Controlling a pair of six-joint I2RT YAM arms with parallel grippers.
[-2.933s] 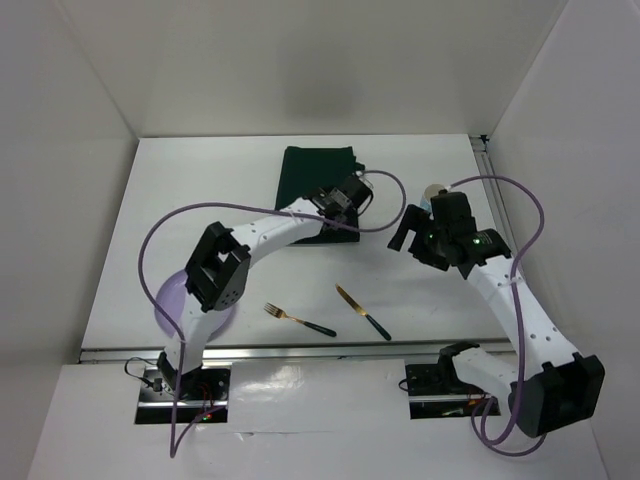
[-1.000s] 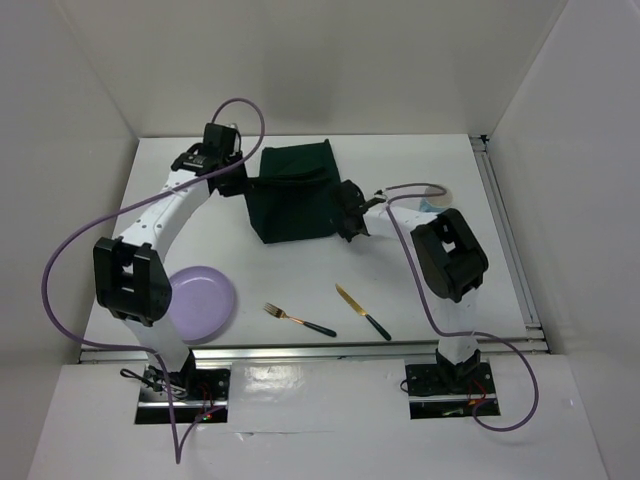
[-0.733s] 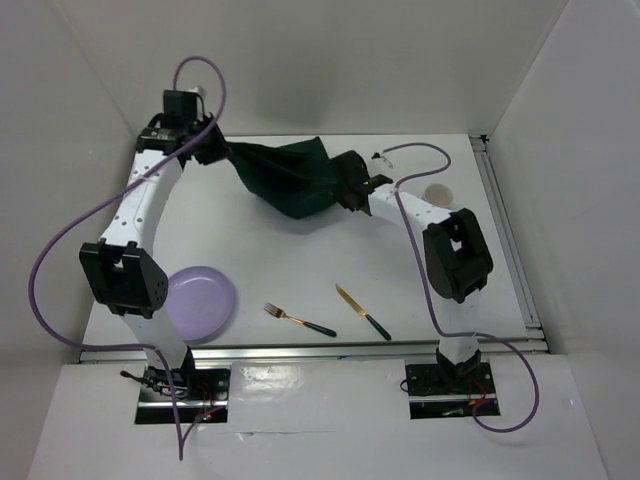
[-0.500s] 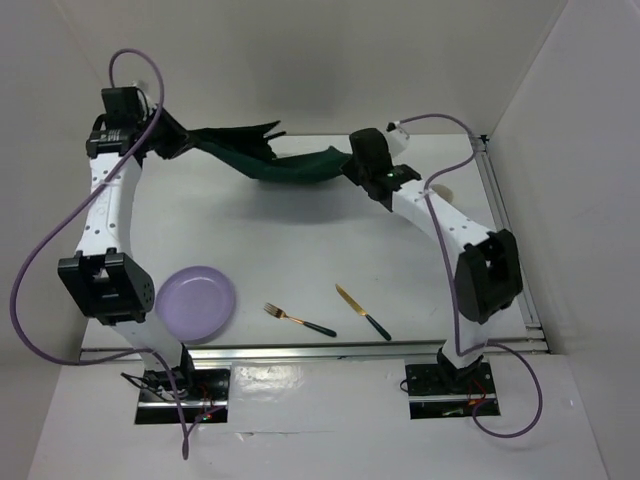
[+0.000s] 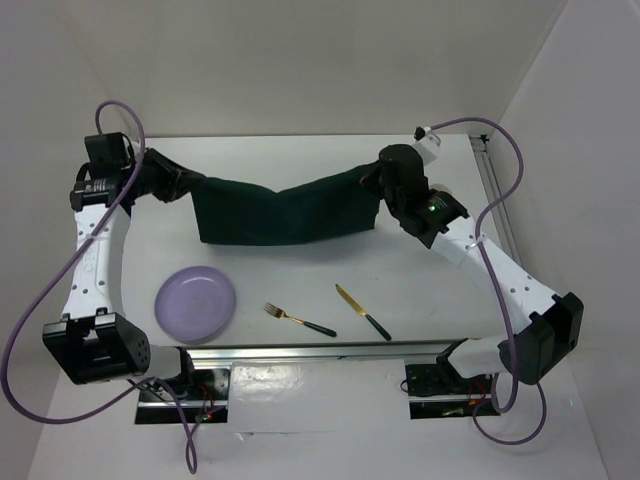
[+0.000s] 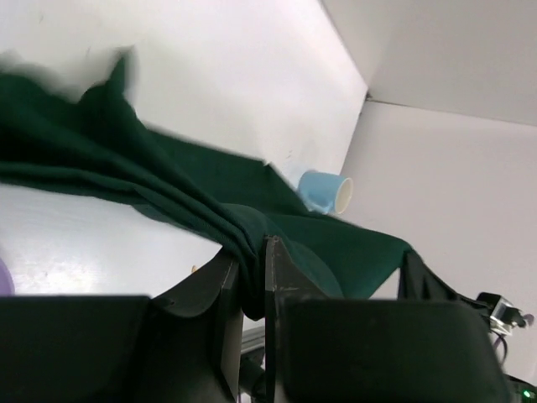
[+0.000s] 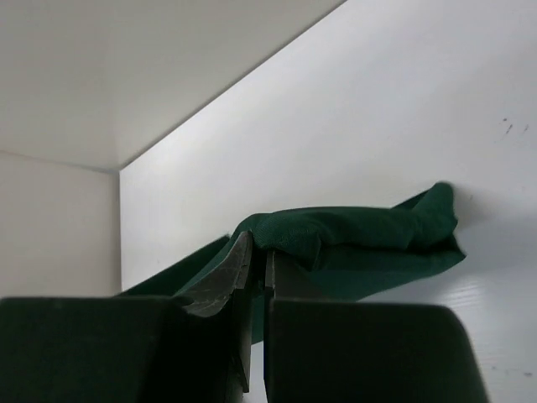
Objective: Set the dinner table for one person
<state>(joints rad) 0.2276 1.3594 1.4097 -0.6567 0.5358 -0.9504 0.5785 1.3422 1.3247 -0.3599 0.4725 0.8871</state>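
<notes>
The dark green cloth mat (image 5: pixel 285 210) hangs stretched across the back half of the white dinner table (image 5: pixel 300 268), sagging in the middle. My left gripper (image 5: pixel 190 185) is shut on its left end, and in the left wrist view the fabric (image 6: pixel 210 214) is bunched between the jaws of that gripper (image 6: pixel 252 256). My right gripper (image 5: pixel 368 180) is shut on the right end, where a fold of cloth (image 7: pixel 352 231) is pinched at that gripper's tips (image 7: pixel 258 250).
A lilac plate (image 5: pixel 195 303) lies at the front left. A fork (image 5: pixel 298 320) and a knife (image 5: pixel 362 312), both gold with dark handles, lie near the front edge. A light blue cup (image 6: pixel 325 191) stands beyond the cloth in the left wrist view.
Both arms lifted the folded cloth off the table and pulled apart, opening it out. The left gripper swung far left, the right gripper back, and the cloth now spans wide between them.
</notes>
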